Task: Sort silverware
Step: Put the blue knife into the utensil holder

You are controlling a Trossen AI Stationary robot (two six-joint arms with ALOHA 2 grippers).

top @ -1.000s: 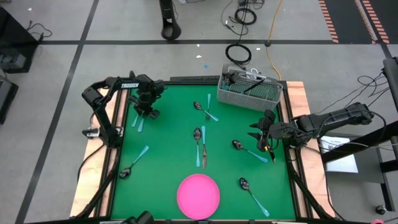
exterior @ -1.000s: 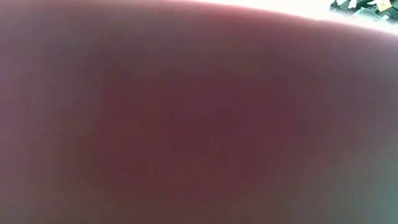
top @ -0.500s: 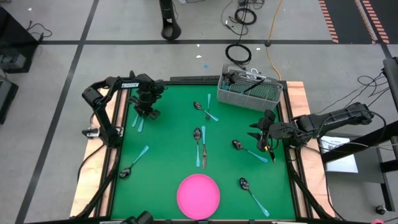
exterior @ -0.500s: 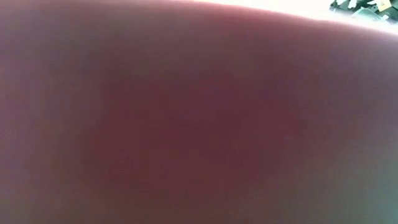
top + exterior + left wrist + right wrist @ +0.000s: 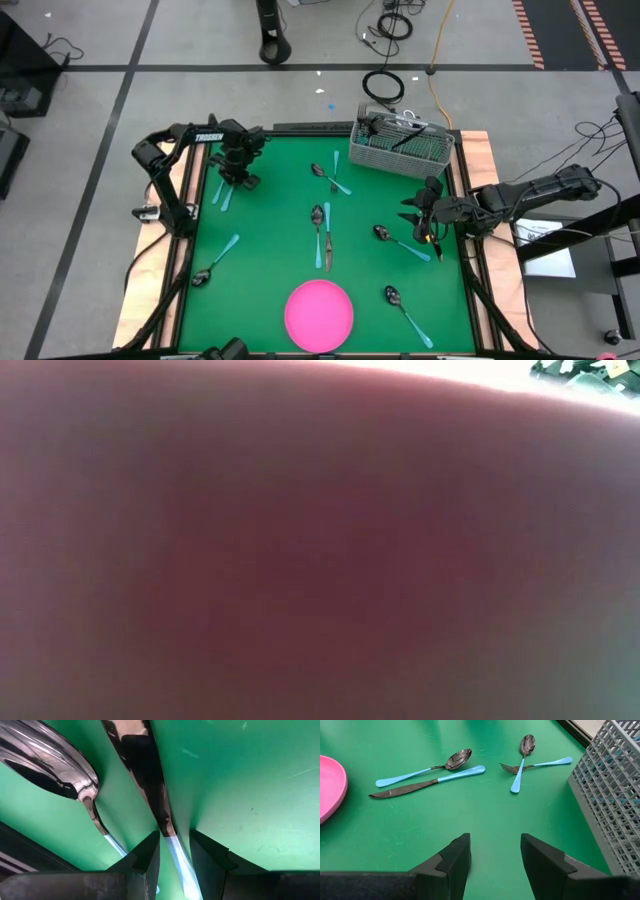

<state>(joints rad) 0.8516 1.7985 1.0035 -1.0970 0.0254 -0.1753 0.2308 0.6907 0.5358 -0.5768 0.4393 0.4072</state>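
Note:
Silverware with dark metal heads and light-blue handles lies scattered flat on the green mat [image 5: 270,230]. My left gripper [image 5: 238,178] points down at the far left over a knife [image 5: 145,775] and a spoon [image 5: 47,760] that lie side by side. It is open. Its fingers stand on either side of the knife's blue handle [image 5: 176,854], just behind the blade, with a thin strip of green on each side. My right gripper [image 5: 420,225] hangs open over the mat by the right edge, with nothing between its fingers [image 5: 455,857].
A grey wire-mesh basket [image 5: 400,150] holding some utensils stands at the far right. A pink plate [image 5: 319,313] sits at the near middle. A crossed spoon and fork [image 5: 527,755] and a spoon beside a knife [image 5: 427,782] lie mid-table. A pink blur fills the low view.

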